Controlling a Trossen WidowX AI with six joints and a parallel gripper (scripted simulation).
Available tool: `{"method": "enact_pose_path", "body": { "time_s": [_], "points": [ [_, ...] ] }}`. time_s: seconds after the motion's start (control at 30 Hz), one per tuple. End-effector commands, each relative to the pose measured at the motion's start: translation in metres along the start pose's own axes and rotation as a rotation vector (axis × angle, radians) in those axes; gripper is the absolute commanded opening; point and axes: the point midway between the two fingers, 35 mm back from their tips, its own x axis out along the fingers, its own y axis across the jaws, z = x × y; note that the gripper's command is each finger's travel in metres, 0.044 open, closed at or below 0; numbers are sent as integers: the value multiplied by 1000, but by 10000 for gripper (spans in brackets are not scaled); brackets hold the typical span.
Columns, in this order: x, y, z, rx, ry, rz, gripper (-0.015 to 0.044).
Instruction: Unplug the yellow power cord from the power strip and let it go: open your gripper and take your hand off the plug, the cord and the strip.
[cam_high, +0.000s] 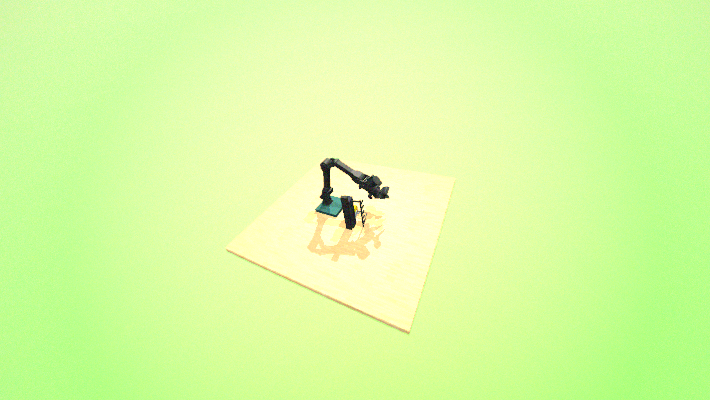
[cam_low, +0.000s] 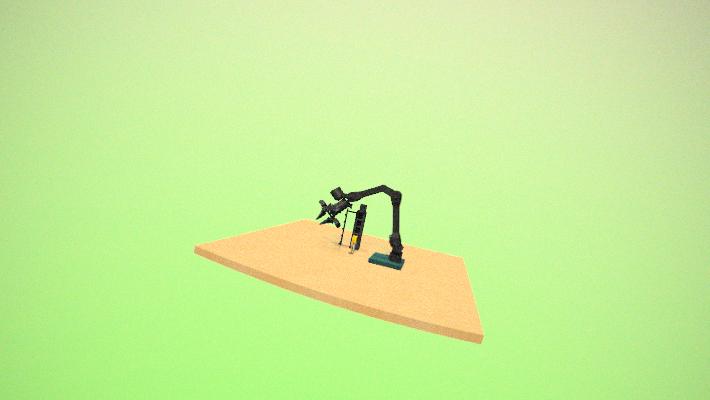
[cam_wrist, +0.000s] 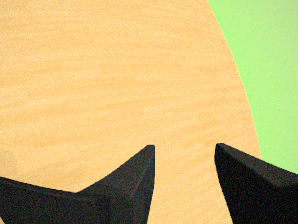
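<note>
Two dark fingers stand partly apart with only bare board between them, so the gripper (cam_low: 325, 214) holds nothing. It hangs in the air, tilted down toward the wooden board (cam_low: 310, 280), near the black power strip (cam_low: 359, 225) that stands upright beside the arm's teal base (cam_low: 386, 260). The yellow plug (cam_low: 354, 241) sits low on the strip, apart from the gripper; its seating is too small to judge

Two dark jaws, part-open, over tan table (cam_wrist: 100, 63)
</note>
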Motion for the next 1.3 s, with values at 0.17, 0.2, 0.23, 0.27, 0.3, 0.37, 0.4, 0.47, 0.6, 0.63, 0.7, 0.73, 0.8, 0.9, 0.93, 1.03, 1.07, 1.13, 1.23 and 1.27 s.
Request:
{"method": "enact_pose_path", "body": {
  "time_s": [0.17,0.2,0.23,0.27,0.3,0.37,0.4,0.47,0.6,0.63,0.7,0.73,0.8,0.9,0.93,1.03,1.07,1.13,1.23,1.27],
  "points": [
    [-62,114,-42,-137,330,442,160],
    [-70,124,-45,-152,351,485,160],
    [-78,133,-47,-168,372,529,160],
    [-86,142,-50,-185,391,573,160],
    [-94,150,-52,-203,410,620,160],
    [-107,162,-55,-228,434,683,160],
    [-108,164,-55,-231,437,691,160],
    [-108,164,-55,-231,437,691,160],
    [-108,164,-55,-231,437,691,160],
    [-108,164,-55,-231,437,691,160],
    [-107,162,-55,-231,437,691,160],
    [-107,162,-56,-231,437,691,160],
    [-108,162,-57,-231,437,691,160],
    [-109,160,-61,-231,437,691,160],
    [-110,159,-63,-231,437,691,160],
    [-111,158,-67,-231,438,691,160],
    [-112,157,-68,-231,438,691,160],
    [-113,156,-71,-231,438,691,160],
    [-115,155,-76,-231,438,691,160],
    [-115,154,-77,-231,438,691,160]
  ]
}}
